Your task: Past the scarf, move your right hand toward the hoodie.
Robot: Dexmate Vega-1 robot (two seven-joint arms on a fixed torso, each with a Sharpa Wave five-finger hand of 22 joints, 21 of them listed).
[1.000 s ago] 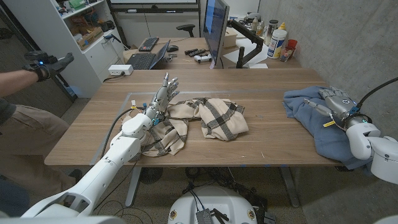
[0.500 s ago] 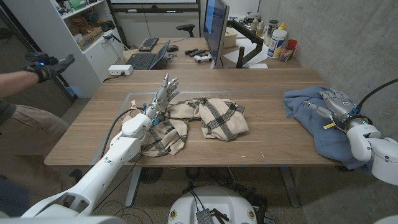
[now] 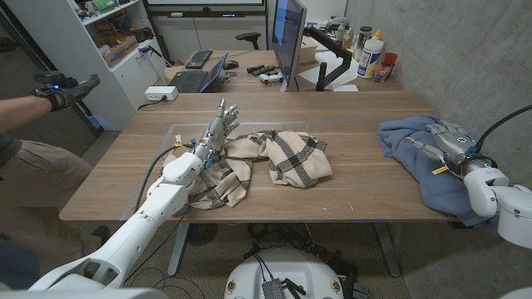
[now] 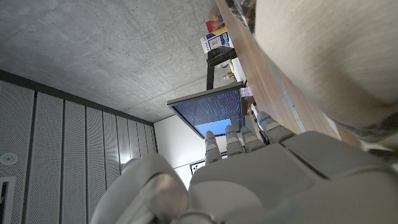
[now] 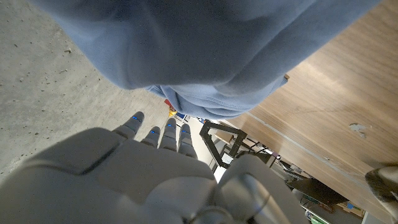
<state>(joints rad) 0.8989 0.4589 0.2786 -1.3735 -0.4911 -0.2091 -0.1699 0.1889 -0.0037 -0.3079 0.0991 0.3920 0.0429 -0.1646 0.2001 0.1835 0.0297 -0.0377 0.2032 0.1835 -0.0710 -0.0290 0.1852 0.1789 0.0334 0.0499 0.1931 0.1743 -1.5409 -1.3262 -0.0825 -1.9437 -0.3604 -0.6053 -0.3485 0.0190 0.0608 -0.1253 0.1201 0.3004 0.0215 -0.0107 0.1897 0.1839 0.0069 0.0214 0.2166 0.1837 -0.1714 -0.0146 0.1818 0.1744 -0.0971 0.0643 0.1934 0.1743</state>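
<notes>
Right hand [image 3: 446,138]: hovering over the blue hoodie [image 3: 420,162] at the table's right end, fingers loosely apart, gripping nothing, seemingly arriving for the reach. Left hand [image 3: 219,129]: held level beside the plaid scarf [image 3: 278,158] mid-table, fingers extended, empty, apparently waiting.

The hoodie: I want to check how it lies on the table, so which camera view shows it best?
The head view: the whole blue hoodie lies crumpled at the table's right end, the right robot hand over it. The right wrist view gives only a close fold of it; the left wrist view gives scarf cloth instead.
</notes>
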